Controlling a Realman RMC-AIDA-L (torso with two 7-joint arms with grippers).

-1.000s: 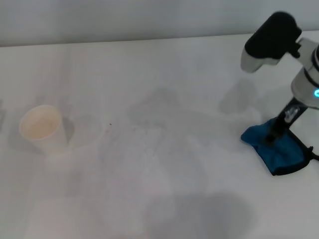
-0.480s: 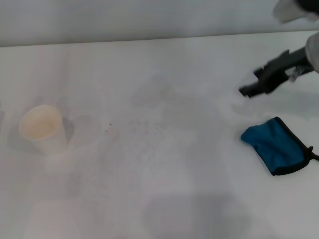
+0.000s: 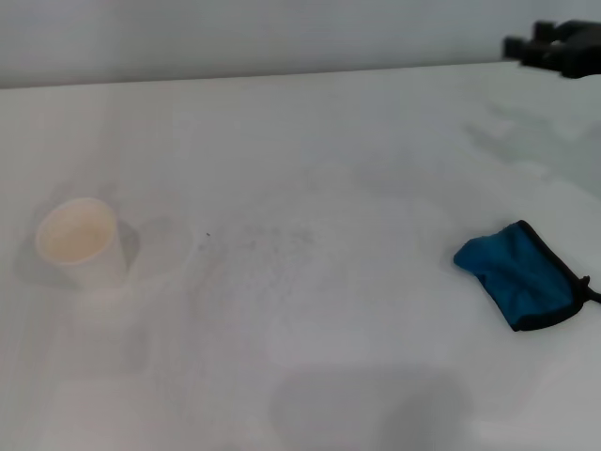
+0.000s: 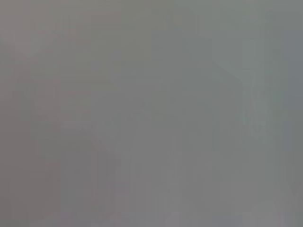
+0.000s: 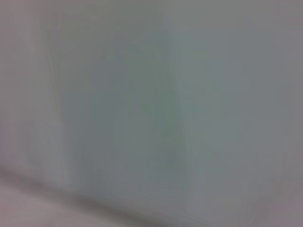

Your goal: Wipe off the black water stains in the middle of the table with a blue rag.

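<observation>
Only a paper cup (image 3: 79, 242) stands on the table's (image 3: 329, 141) left side.

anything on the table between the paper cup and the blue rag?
Head view: only a tiny dark speck near the paper cup; otherwise bare white table up to the blue rag.

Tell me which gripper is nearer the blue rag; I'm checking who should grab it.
Right. The right gripper hangs at the table's far right edge, beyond the blue rag. The left gripper isn't in view.
</observation>
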